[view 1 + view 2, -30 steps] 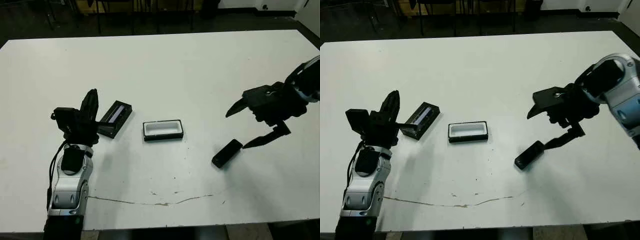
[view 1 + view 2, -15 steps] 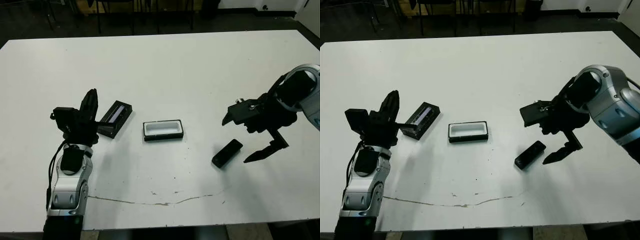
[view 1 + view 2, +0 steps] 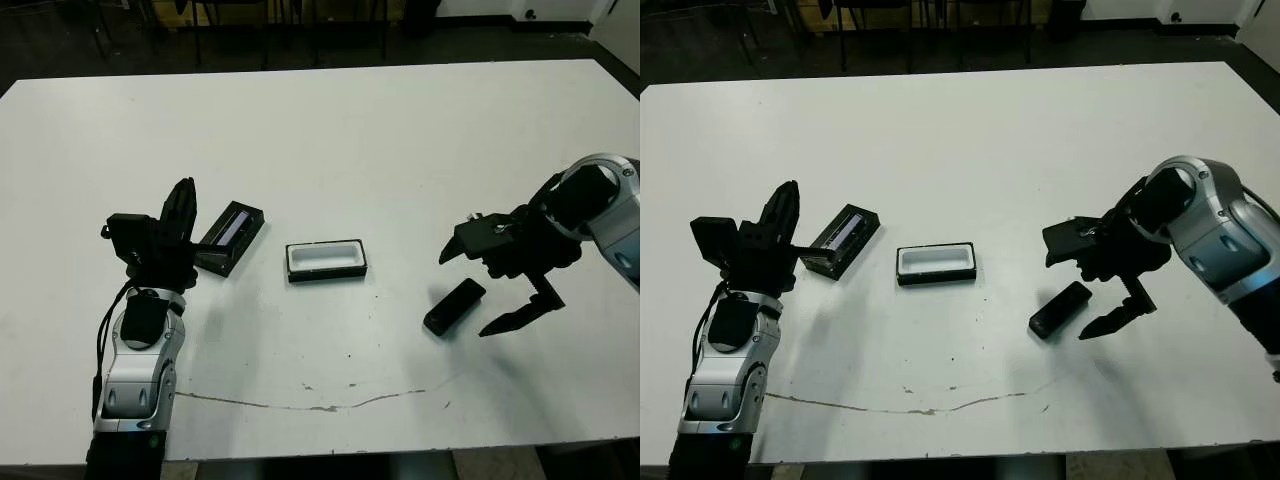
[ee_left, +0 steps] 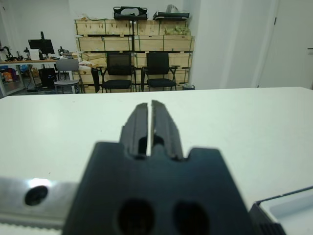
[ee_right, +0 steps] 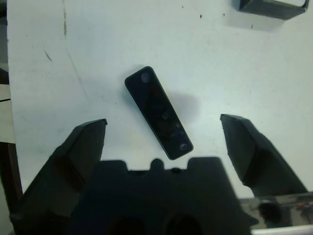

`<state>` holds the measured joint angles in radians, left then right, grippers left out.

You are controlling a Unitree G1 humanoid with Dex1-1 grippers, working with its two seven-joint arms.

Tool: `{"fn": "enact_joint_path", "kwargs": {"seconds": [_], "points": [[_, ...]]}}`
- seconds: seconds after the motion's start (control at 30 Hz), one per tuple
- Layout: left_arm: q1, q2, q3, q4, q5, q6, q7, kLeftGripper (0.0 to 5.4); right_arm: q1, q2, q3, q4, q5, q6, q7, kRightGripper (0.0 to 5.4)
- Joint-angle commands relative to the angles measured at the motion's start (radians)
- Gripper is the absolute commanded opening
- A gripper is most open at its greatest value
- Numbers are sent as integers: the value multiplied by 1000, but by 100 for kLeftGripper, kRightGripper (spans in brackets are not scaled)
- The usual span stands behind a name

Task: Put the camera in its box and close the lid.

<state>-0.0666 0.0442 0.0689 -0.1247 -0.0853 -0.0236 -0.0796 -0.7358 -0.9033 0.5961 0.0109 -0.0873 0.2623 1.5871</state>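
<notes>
While the right gripper (image 3: 482,288) straddles the camera (image 3: 454,306) with fingers spread, center before closing; left gripper (image 4: 150,128) fingers are closed.

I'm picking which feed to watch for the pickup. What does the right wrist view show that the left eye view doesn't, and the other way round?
Only the right wrist view shows the right hand from above, its open fingers either side of the camera. Only the left eye view shows the lid, the whole box and the left hand. Both show the camera lying flat on the white table.
</notes>
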Motion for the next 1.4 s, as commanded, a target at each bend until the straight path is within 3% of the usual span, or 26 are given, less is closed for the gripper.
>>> {"fn": "enact_joint_path", "kwargs": {"seconds": [0.03, 0.17, 0.33, 0.43, 0.47, 0.57, 0.97, 1.03, 1.4], "points": [[20, 9, 5, 7, -4, 14, -3, 0, 40, 20, -15, 23, -22, -10, -31, 417], [23, 10, 2, 3, 4, 21, 2, 0, 51, 23, -21, 8, -39, 22, -36, 348], [22, 12, 5, 6, 2, 18, -2, 0, 75, 30, -31, 6, -40, -2, -43, 258], [23, 11, 6, 5, -4, 21, -3, 0, 85, 22, -31, -31, -54, 62, -39, 202], [23, 11, 6, 6, -4, 18, -4, 0, 87, 22, -28, -33, -59, 50, -37, 183], [23, 13, 4, 7, 0, 15, -6, 0, 111, 27, -36, -26, -54, 57, -46, 200], [16, 11, 4, 19, 0, 9, -7, 0, 198, 45, -51, 87, -81, -167, -117, 374], [16, 12, 3, 18, 4, 9, -4, 0, 208, 47, -66, 96, -75, -204, -129, 363], [26, 1, -6, 6, 7, 15, 4, 0, 193, 87, -148, 171, -91, -116, -254, 193]]}}
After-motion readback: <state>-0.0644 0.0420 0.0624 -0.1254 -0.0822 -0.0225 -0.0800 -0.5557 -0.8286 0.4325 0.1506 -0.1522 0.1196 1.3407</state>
